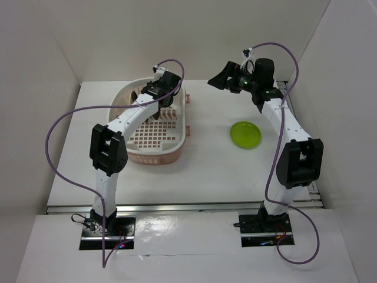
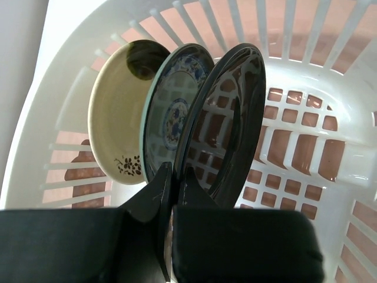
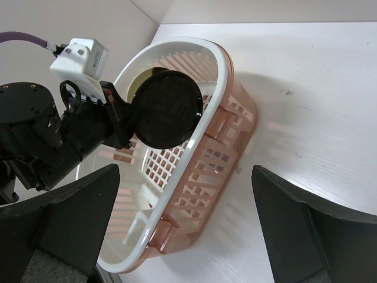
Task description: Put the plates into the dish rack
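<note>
The dish rack sits left of centre on the table. My left gripper reaches into its far end and is shut on the lower rim of the glossy black plate, which it holds on edge. In the left wrist view the gripper pinches that rim. The blue-green patterned plate and the cream plate stand on edge just left of it. The lime green plate lies flat on the table to the right. My right gripper is open and empty, raised at the back and facing the rack.
White walls enclose the table on the left, back and right. The left arm and its camera fill the near left of the right wrist view. The black plate shows above the rack rim there.
</note>
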Robot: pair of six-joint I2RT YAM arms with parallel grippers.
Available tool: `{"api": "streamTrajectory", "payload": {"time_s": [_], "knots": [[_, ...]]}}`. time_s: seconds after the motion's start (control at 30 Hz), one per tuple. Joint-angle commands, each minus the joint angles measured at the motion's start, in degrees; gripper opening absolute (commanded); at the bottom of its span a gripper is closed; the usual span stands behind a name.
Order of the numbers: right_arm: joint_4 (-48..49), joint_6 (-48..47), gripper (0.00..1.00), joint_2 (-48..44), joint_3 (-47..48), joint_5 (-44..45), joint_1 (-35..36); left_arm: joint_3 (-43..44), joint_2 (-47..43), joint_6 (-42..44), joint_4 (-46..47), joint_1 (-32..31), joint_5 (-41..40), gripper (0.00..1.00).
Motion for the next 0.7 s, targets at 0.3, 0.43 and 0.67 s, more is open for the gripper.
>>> {"api": "streamTrajectory", "payload": {"time_s": [0.3, 0.43, 0.67], "knots": [[0.4, -0.4, 1.00, 0.7, 1.2, -0.5, 0.3, 1.3, 2.6, -0.8, 1.7, 0.0, 1.3, 0.00], [0.4, -0.4, 1.00, 0.7, 1.2, -0.5, 0.3, 1.9, 3.2, -0.8, 1.7, 0.0, 2.4, 0.02], [0.4, -0.4, 1.00, 1.2, 1.2, -0.5, 0.3, 2.4, 3.8, -0.8, 1.7, 0.0, 3.5, 0.21]]}}
